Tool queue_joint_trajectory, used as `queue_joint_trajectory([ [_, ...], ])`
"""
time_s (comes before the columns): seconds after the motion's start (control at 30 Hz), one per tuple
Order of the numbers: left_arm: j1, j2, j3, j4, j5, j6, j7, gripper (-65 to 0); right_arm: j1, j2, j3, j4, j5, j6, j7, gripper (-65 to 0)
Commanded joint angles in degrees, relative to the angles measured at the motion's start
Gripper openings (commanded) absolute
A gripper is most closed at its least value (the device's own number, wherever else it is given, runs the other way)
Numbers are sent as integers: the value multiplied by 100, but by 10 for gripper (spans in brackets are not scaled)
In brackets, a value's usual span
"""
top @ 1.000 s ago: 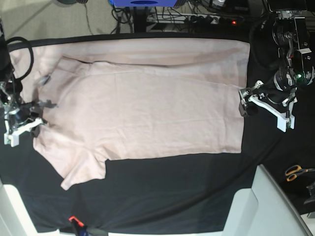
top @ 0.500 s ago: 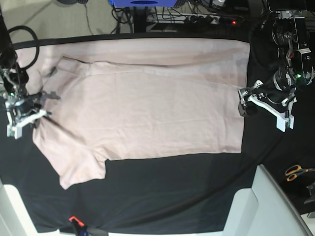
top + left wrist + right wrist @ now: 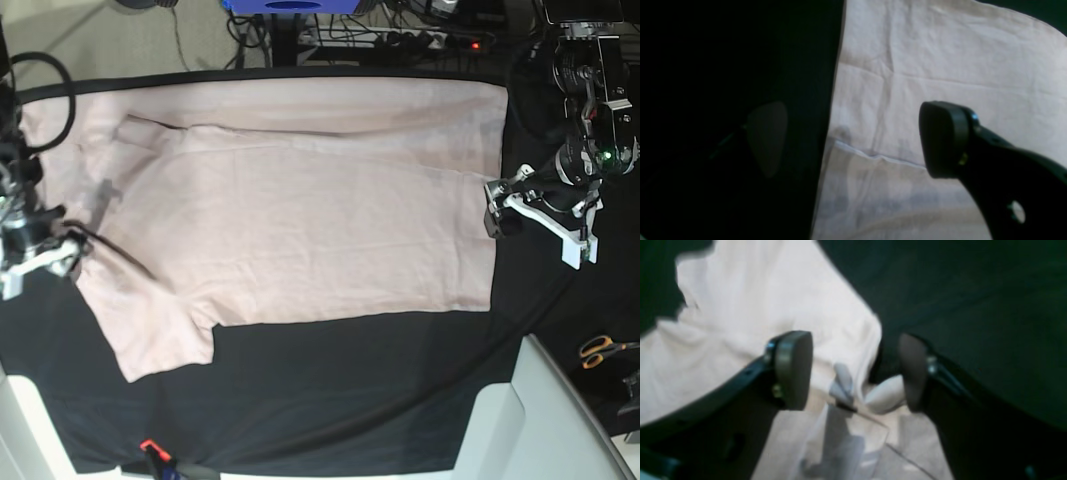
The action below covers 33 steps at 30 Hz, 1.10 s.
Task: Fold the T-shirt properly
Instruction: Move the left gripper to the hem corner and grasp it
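Right wrist view: right gripper point(image 3: 855, 371) spread wide over the collar-side edge of the T-shirt point(image 3: 750, 316), gripping nothing, fabric bunched between the pads, likely just let go. Left gripper point(image 3: 853, 140) even wider, empty, straddling the hem edge point(image 3: 830, 133), probably poised for a pinch. One T-shirt point(image 3: 290, 210), flat across the black table cover point(image 3: 350, 400), far strip folded over. Two arms, one pair of scissors point(image 3: 603, 350) off to the side
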<state>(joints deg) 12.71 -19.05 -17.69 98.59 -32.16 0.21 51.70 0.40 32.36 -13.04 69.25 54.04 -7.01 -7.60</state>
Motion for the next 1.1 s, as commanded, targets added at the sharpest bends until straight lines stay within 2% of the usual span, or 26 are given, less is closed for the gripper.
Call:
queue_joint_trajectory([
  [0.0,-45,-78,-55,80,-41,10,-93,-51,280,118,130,33,16,19,-27,-245],
  [0.07,-45,-78,-55,80,-41,10,-93,-51,667,118,174,-354,16,125,-326,-245],
  [0.2,-45,-78,-20,80,-41,10,-93,-51,1617,-75,174,-1752,-2,802,-722,-245],
  [0.37,-45,-78,-55,80,-41,10,-93,-51,2469,-278,157,-3396,-90,1312,-1003,-246],
  [0.53,-45,-78,-55,80,-41,10,-93,-51,2531,-585,218,-3642,-907,1364,-1012,-246],
  [0.9,-45,-78,-64,80,-41,10,-93,-51,2302,-752,200,-3624,-951,1382,-1021,-251],
  [0.97,-45,-78,-64,80,-41,10,-93,-51,2311,-752,183,-3624,-960,1382,-1021,-305],
  [1.07,-45,-78,-64,80,-41,10,-93,-51,2320,-752,174,-3624,-969,1382,-1021,-473],
])
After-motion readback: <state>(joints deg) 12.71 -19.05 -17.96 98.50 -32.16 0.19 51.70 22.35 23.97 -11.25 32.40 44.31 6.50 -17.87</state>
